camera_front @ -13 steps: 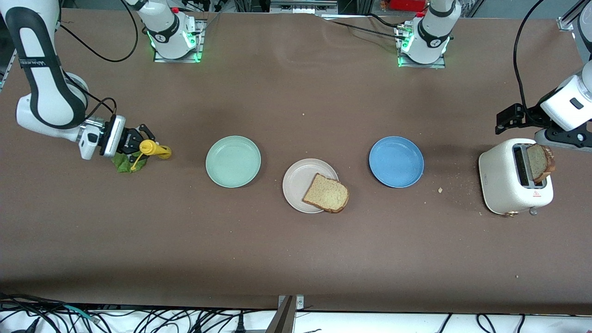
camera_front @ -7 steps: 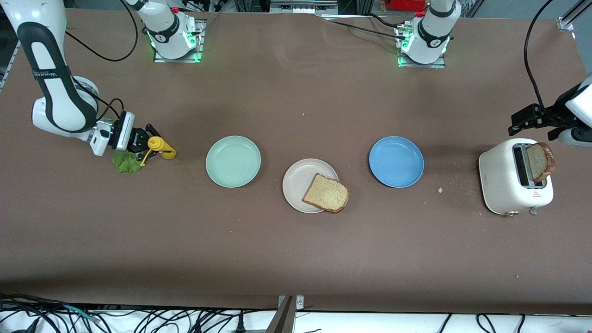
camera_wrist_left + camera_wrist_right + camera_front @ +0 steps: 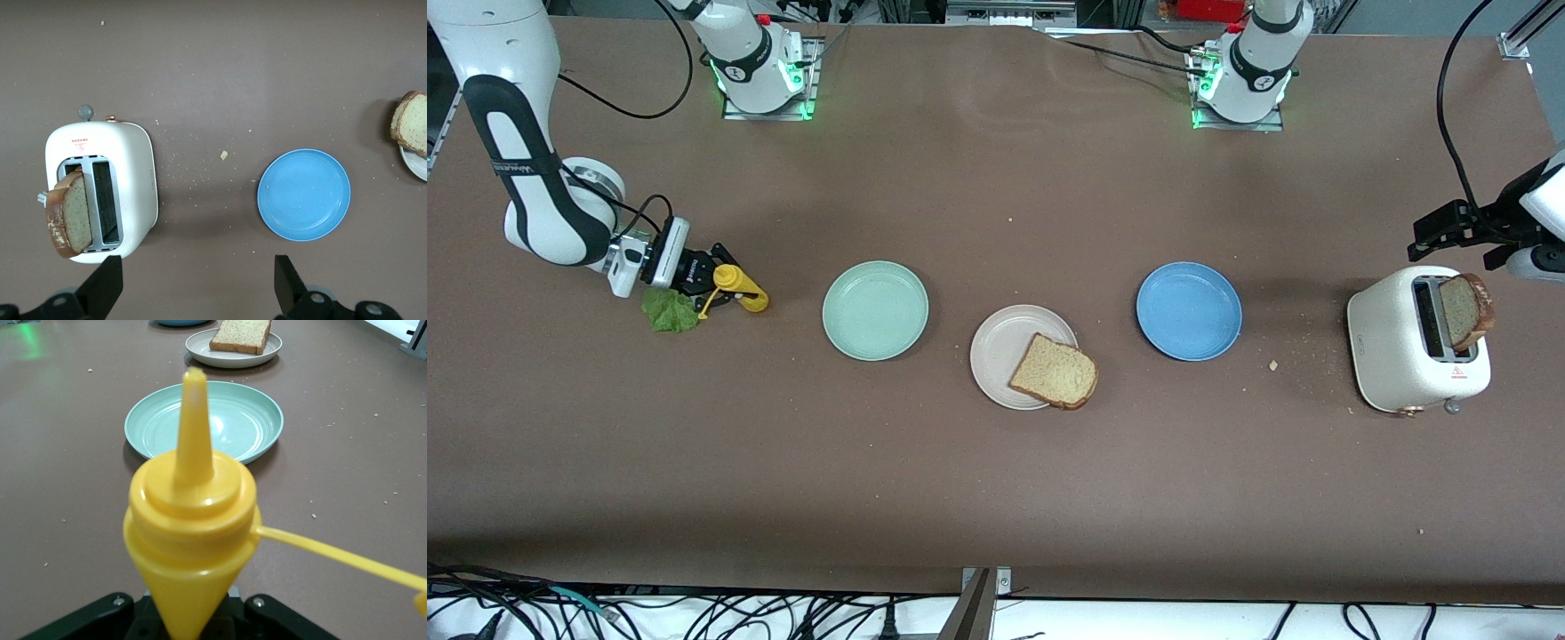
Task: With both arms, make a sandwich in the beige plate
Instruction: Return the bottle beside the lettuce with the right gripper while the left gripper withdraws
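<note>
Gripping a yellow squeeze bottle [image 3: 740, 289] – right gripper [image 3: 710, 283] fingers hidden beneath it, left gripper [image 3: 197, 283] fingers apart, tips in view

The surface [image 3: 996, 498] is brown. The bottle [image 3: 740, 289] is yellow, and the leaf [image 3: 665, 313] is green. One plate [image 3: 875, 310] is mint green, one plate [image 3: 996, 351] is beige, and one plate [image 3: 1189, 310] is blue. The bread [image 3: 1053, 372] is tan with a brown crust. The toaster [image 3: 1392, 351] is white. The arms [image 3: 534, 204] are white with black bands.
</note>
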